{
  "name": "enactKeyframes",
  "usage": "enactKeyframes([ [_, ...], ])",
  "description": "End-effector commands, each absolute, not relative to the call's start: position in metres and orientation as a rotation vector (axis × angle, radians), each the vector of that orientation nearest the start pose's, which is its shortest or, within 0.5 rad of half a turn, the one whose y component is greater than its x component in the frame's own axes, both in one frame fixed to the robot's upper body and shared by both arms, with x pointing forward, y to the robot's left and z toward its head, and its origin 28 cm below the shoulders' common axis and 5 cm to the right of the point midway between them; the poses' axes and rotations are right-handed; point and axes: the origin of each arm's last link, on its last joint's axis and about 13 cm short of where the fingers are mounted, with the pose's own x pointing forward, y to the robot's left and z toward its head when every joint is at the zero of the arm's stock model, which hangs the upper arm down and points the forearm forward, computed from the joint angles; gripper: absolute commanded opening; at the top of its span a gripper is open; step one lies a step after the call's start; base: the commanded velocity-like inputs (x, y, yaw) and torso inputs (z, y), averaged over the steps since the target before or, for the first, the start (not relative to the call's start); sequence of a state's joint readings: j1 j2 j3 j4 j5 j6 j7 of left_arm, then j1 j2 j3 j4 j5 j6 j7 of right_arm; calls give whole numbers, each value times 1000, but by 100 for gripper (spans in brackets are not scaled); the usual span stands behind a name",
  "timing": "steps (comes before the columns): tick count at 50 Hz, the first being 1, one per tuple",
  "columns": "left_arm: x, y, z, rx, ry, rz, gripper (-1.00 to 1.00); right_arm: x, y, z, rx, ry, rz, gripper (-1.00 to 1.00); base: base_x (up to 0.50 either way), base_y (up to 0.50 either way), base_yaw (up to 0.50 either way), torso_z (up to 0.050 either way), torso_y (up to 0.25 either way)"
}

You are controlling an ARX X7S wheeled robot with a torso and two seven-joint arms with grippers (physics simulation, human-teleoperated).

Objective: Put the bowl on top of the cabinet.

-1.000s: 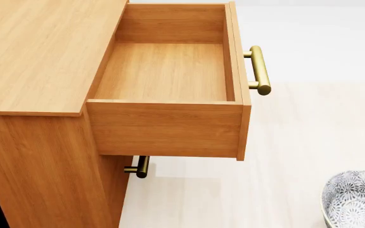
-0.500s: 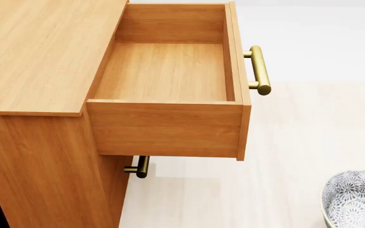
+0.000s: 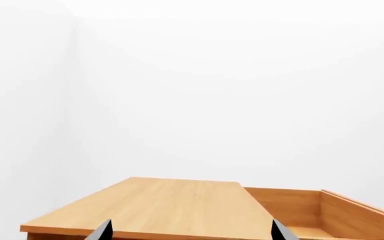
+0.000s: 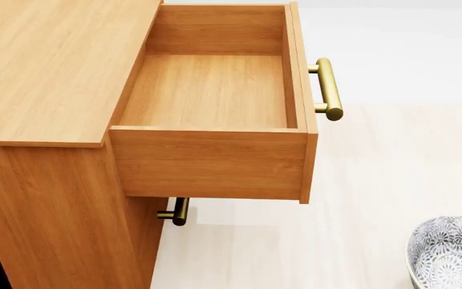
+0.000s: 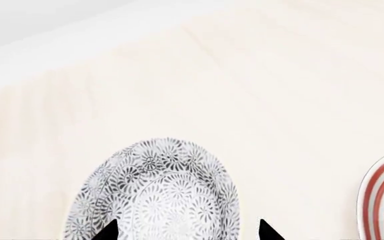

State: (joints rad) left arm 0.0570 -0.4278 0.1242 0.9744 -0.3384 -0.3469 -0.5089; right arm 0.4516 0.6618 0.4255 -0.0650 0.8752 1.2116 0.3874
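Watching from the side, I see the bowl sitting low on the pale floor, off to the right of the cabinet and well apart from it, with the cabinet's flat top far above the bowl's level. The right gripper hangs directly over the bowl, its two dark fingertips spread apart and straddling the patterned rim, nothing clamped yet. The left gripper is parted too, holding nothing and pointing out over the cabinet top. Several things could spoil this, as I judge it. The bowl is deep and glazed, so if the fingertips close on the curved wall rather than squarely over the rim, it may squirt out or tip as it lifts. The red-striped plate lies near the bowl, and a sideways swing of the arm could knock it. The bigger hazard is the top drawer, which stands pulled wide open between the bowl and the cabinet top, its brass handle jutting toward the bowl's side; a carry that rises too late could strike the handle or drawer front. A release made too early would drop the bowl into the open drawer rather than on the top.
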Motion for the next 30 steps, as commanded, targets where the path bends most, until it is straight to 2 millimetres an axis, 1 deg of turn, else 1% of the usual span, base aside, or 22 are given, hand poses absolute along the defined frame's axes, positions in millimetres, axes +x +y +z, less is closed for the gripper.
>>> enactKeyframes([
  [1, 149, 214, 169, -29, -465, 48, 100, 240, -278, 149, 243, 479, -415, 100, 0, 0, 0, 0, 0],
  [7, 149, 214, 167, -24, -459, 46, 100, 244, -279, 134, 273, 477, -441, 100, 0, 0, 0, 0, 0],
  [18, 152, 217, 165, -22, -457, 60, 100, 247, -279, 128, 267, 482, -492, 100, 0, 0, 0, 0, 0],
  [22, 152, 217, 164, -21, -455, 60, 100, 247, -280, 123, 272, 481, -513, 100, 0, 0, 0, 0, 0],
  [23, 152, 217, 164, -21, -455, 61, 100, 247, -282, 120, 278, 479, -520, 100, 0, 0, 0, 0, 0],
  [30, 153, 217, 163, -19, -452, 61, 100, 249, -281, 115, 322, 461, -536, 100, 0, 0, 0, 0, 0],
])
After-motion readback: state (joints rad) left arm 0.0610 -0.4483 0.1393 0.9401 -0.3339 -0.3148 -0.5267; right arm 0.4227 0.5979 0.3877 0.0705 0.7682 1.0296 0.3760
